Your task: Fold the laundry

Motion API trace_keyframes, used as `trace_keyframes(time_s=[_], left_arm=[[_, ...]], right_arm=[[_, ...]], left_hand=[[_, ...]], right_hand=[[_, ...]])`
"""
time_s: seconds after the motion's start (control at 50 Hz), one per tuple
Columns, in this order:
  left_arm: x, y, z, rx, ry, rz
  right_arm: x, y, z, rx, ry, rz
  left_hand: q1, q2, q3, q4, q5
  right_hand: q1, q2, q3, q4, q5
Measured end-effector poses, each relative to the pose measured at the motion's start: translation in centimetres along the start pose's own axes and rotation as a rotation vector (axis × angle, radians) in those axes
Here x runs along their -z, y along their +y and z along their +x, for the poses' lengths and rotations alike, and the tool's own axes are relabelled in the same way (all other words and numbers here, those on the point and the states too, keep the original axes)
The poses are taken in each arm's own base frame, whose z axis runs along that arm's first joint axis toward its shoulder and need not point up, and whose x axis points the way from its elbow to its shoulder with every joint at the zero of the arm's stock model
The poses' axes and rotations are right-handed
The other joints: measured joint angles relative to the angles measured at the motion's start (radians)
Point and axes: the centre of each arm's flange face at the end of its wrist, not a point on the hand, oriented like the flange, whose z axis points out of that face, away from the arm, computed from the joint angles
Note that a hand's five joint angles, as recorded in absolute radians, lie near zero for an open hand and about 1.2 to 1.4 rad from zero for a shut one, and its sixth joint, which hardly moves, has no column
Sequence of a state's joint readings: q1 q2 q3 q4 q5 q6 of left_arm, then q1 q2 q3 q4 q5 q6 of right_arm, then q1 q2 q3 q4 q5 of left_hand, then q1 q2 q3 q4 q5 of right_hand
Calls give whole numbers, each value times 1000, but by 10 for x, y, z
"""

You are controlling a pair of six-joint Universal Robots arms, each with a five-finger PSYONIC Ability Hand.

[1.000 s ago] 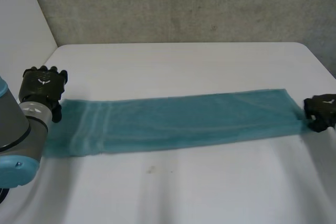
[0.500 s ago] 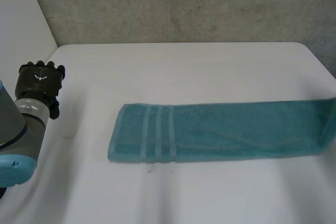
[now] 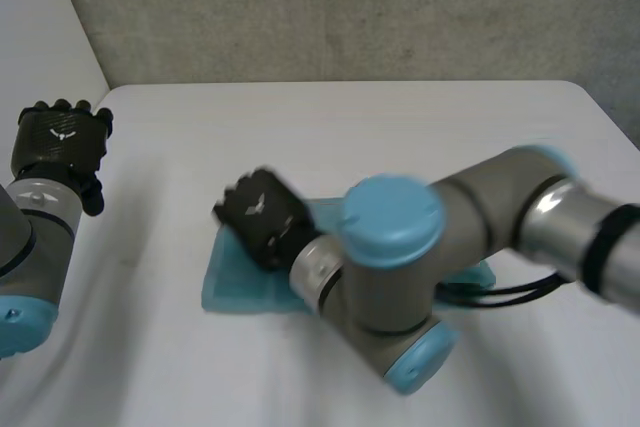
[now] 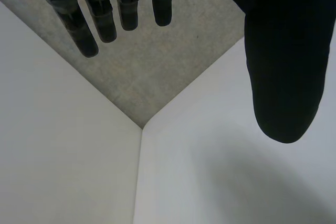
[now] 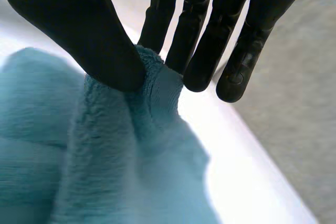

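Grey concrete wall [image 3: 350, 7] behind, white table [image 3: 350, 127] in front.

Head view. The teal towel [image 3: 235, 282] lies on the middle of the table, toward my side. My right arm [image 3: 390, 247] reaches across and covers most of it; one end of the cloth and a sliver beyond the elbow show. My right hand [image 3: 262, 217] sits over the exposed end. My left hand [image 3: 58, 142] is raised at the table's left edge, well apart from the cloth. Judgement: the right hand is laying one end of the towel over the other to halve its length, and the left stays clear so the arms do not cross.

Left wrist view. Fingers [image 4: 100, 19] straight and spread, thumb [image 4: 283, 66] wide of them, nothing between. Below them are the table's corner and the wall. This hand is idle.

Right wrist view. My right thumb [image 5: 89, 40] presses a thick ridge of towel against the fingers [image 5: 194, 40], so this is a pinch on the cloth's edge. More towel bunches under the palm; bare table lies beyond the fingertips. The pinch keeps the edge from slipping while it is carried.

Unclear: with the arm in the way, I cannot tell whether the carried edge lines up with the end beneath it. Probably close, not confirmed. Fold not yet set down flat.
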State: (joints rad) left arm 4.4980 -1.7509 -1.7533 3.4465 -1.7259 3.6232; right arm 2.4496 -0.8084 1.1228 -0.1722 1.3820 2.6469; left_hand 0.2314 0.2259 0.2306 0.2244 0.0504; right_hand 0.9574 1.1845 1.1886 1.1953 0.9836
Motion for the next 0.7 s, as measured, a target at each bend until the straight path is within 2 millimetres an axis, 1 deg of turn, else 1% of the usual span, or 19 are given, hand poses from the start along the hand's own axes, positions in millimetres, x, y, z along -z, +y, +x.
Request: trace_keyframes(time_s=[0.02,0.1,0.12,0.14,0.16,0.2,0.28,0.32,0.34,0.36,0.38,0.42,0.46,0.52,0.56,0.58,0.6,0.66,0.7], left_arm=[[0,0,0,0,1,1],[0,-1,1,1,2,7],[0,-1,1,1,2,9],[0,-2,2,1,3,13],[0,-3,2,1,4,17],[0,-6,6,2,10,33],[1,-16,15,4,29,79],[2,-24,25,8,51,120],[2,-24,25,8,51,120],[4,-29,33,10,68,142],[4,-32,38,12,80,156],[8,-37,53,14,116,182],[10,-39,63,14,142,191],[20,-38,90,5,224,200],[27,-35,106,-4,275,197],[27,-35,106,-4,275,197],[32,-29,119,-14,318,188],[38,-20,133,-30,365,169],[40,-16,137,-35,377,159]], right_arm=[[-3,5,-9,-1,-16,-10],[-8,11,-14,-4,-8,-23],[-8,10,-13,-5,0,-23],[-8,8,-11,-7,9,-22],[-8,5,-6,-10,26,-19],[-6,-3,5,-22,66,-12],[6,-13,39,-79,167,-23],[16,-14,59,-121,220,-39],[16,-14,59,-121,220,-39],[28,-12,78,-166,269,-61],[33,-10,85,-182,286,-72],[52,1,106,-240,342,-122],[60,8,113,-263,364,-152],[84,30,128,-315,410,-241],[96,42,133,-337,426,-287],[96,42,133,-337,426,-287],[107,56,135,-359,435,-336],[122,77,135,-391,442,-406],[128,85,134,-403,444,-432]], left_hand=[[-6,-2,-5,-1,0],[-6,-4,-5,-2,-2],[-6,-4,-5,-2,-2],[-6,-4,-5,-3,-2],[-6,-4,-5,-3,-2],[-6,-4,-6,-3,-2],[-6,-4,-6,-3,-2],[-6,-4,-5,-3,-2],[-6,-4,-5,-3,-2],[-6,-4,-5,-3,-2],[-6,-4,-5,-3,-2],[-6,-4,-5,-3,-2],[-6,-4,-5,-3,-2],[-6,-4,-5,-3,-2],[-6,-4,-5,-3,-2],[-6,-4,-5,-3,-2],[-6,-3,-5,-2,-2],[-6,-2,-5,-1,0],[-5,-2,-5,-1,0]], right_hand=[[0,0,0,0,0],[-32,-41,-41,-43,-37],[-110,-167,-149,-152,-133],[-110,-167,-149,-152,-133],[-285,-377,-373,-358,-321],[-661,-790,-782,-789,-747],[-751,-964,-970,-963,-910],[-751,-967,-974,-963,-912],[-751,-967,-974,-963,-912],[-751,-967,-974,-963,-912],[-751,-967,-974,-963,-912],[-751,-967,-974,-963,-912],[-751,-967,-974,-963,-912],[-751,-967,-974,-963,-912],[-751,-967,-974,-963,-912],[-751,-967,-974,-963,-912],[-751,-967,-974,-963,-912],[-750,-965,-972,-963,-911],[-740,-944,-948,-950,-901]])
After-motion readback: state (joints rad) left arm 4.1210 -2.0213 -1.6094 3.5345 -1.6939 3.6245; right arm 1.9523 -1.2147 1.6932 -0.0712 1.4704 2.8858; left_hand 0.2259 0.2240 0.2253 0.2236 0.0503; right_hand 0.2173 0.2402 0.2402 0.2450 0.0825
